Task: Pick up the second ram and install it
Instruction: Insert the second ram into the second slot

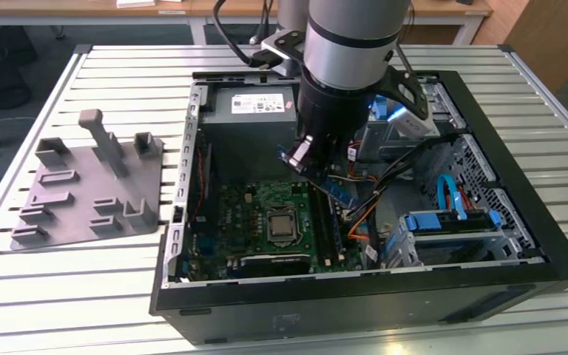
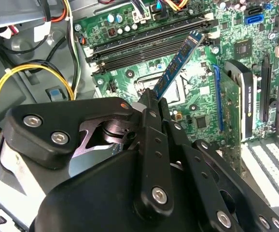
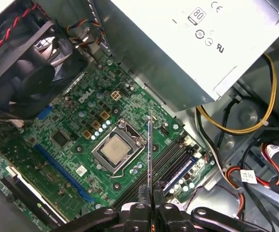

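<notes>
PC case [image 1: 363, 314], PSU [image 1: 249, 103], grey jig [image 1: 77, 188].

Matt metal power supply [image 3: 178, 48]; glossy motherboard [image 3: 76, 154] and second ram [image 2: 178, 65]

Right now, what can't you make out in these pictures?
Second wrist view: the black hand covers the held end of the slim blue-green memory stick.
Exterior view: the grey arm hides the hand's grip.
First wrist view: the stick is edge-on, faces hidden; which of the long black slots it faces is unclear.
</notes>
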`<state>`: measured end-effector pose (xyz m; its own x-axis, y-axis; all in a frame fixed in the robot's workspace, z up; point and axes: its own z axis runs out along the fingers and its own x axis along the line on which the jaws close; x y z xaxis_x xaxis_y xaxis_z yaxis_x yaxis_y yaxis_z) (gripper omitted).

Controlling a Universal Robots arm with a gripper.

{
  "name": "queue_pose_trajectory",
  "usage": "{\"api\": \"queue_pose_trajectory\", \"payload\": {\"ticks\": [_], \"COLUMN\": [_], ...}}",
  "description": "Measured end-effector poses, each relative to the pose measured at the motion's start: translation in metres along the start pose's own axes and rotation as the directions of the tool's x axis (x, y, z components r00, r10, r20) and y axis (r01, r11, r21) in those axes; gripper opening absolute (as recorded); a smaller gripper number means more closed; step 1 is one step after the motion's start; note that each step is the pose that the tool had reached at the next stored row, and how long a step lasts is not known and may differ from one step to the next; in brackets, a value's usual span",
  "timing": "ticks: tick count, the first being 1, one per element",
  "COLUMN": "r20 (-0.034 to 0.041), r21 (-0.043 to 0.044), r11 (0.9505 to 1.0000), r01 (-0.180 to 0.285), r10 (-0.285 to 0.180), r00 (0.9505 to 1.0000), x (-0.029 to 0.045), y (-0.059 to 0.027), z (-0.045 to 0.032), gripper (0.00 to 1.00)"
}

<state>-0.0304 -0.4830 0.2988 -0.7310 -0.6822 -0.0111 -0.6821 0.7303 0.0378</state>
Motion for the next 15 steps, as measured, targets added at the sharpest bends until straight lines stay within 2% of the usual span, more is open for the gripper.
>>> {"api": "queue_pose_trajectory", "payload": {"ticks": [15], "r20": [0.0009], "r21": [0.0006], "r11": [0.9996], "r01": [-0.029], "r10": [0.029], "r00": [0.9996], "x": [-0.0001], "y": [-0.0001], "z": [0.0006], "gripper": [0.14]}}
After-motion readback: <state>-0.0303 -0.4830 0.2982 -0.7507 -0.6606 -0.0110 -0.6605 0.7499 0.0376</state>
